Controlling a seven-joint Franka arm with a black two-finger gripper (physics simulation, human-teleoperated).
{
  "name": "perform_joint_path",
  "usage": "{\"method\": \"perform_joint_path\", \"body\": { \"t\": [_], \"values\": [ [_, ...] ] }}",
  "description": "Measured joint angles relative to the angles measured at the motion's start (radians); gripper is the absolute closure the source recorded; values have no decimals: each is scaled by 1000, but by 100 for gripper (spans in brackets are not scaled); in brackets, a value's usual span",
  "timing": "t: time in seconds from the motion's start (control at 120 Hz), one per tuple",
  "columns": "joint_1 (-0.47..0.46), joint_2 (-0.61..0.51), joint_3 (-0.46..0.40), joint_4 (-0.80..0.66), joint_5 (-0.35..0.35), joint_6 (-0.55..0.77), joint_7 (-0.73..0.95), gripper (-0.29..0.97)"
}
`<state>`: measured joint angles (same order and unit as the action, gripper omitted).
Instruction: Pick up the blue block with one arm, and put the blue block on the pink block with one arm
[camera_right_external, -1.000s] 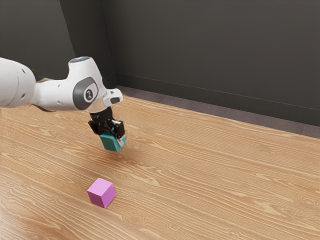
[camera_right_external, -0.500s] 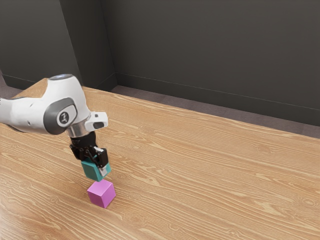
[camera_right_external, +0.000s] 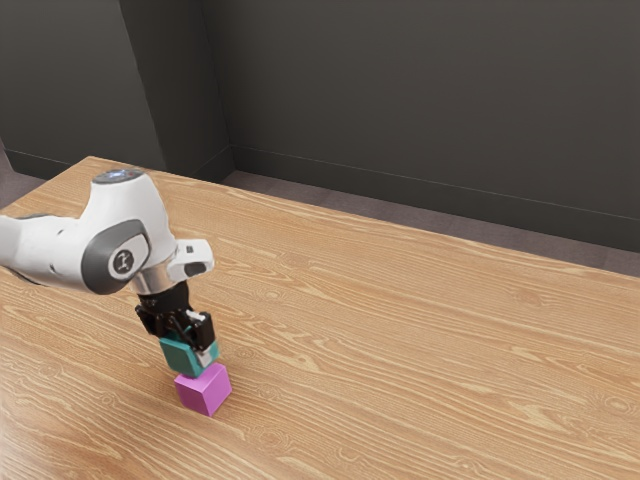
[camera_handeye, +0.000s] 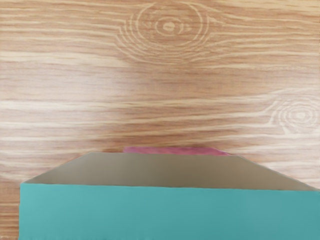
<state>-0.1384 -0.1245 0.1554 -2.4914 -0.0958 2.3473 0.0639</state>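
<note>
The blue block (camera_right_external: 184, 355) looks teal and is held just above the pink block (camera_right_external: 204, 390), near the table's front in the exterior view's left. My black gripper (camera_right_external: 183, 340) is shut on the blue block from above, with the white arm reaching in from the left. In the wrist view the blue block (camera_handeye: 165, 205) lies just under my hand, and a thin strip of the pink block (camera_handeye: 172, 150) peeks out beyond its far edge.
The wooden table (camera_right_external: 420, 320) stretches wide to the exterior view's right. Dark walls (camera_right_external: 420, 100) stand behind the table's far edge.
My gripper has carried the blue block down and toward the front, from well above the table to just above the pink block.
</note>
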Motion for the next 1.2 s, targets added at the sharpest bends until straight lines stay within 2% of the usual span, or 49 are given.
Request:
{"method": "perform_joint_path", "body": {
  "t": [0.3, 0.358, 0.458, 0.633, 0.867, 0.917, 0.983, 1.117, 1.2],
  "values": [
    [-28, 8, -4, -16, 1, 22, -26, 34],
    [-27, 8, -4, -15, 7, 24, -26, 25],
    [-27, 9, -5, -13, 12, 25, -26, 17],
    [-27, 4, -5, -14, 15, 26, -27, 7],
    [-26, -146, -28, 20, 21, -69, -30, 2],
    [-24, -160, -31, 100, 31, -125, -31, 2],
    [-22, -141, -31, 311, 54, -241, -33, 1],
    [-22, 47, -14, 773, 97, -471, -23, 1],
    [-16, 101, 0, 883, 109, -559, -10, 1]
  ]
}}
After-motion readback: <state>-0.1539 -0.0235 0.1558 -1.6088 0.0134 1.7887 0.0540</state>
